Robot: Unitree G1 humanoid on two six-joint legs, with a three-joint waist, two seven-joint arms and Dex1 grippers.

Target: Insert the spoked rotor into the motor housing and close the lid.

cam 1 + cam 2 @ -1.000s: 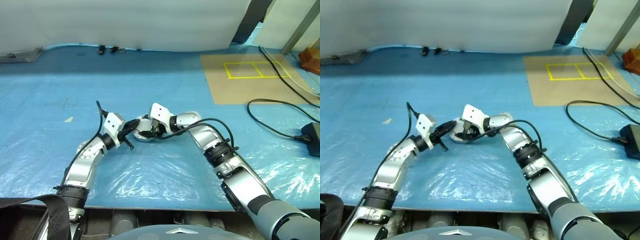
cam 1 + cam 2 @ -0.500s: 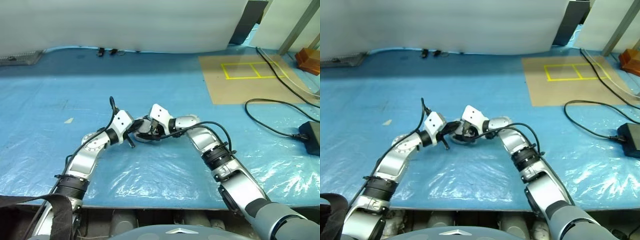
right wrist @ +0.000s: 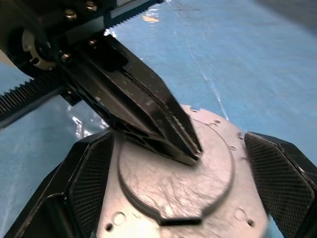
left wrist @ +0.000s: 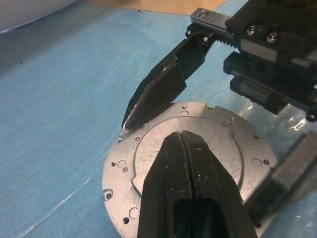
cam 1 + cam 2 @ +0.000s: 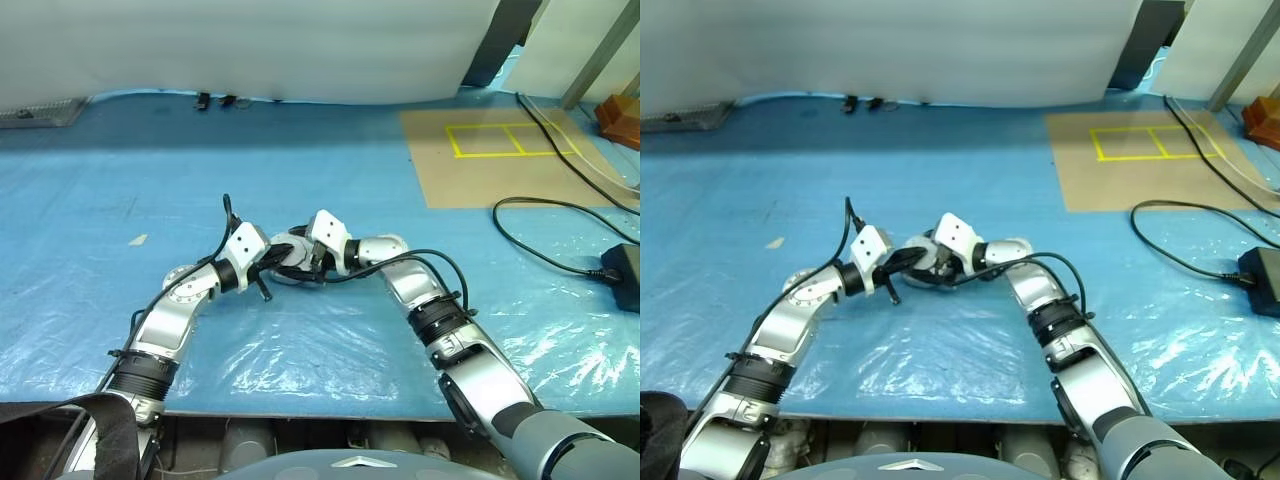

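The lid lies flat with its plain light grey face up, closed over the motor housing on the blue sheet. My left gripper is shut, and its joined tips rest on the middle of the lid. From the other side comes my right gripper, open, with its fingers spread to either side of the round part and not touching it. In the left eye view the left gripper and the right gripper meet over the part. The spoked rotor is hidden.
A black cable and a black adapter lie at the right. A brown board with yellow tape sits at the back right. Wrinkled clear plastic covers the sheet toward the table's front edge.
My right gripper has opened wider around the part. The left gripper has stayed shut on top of the lid. The camera has shifted a little.
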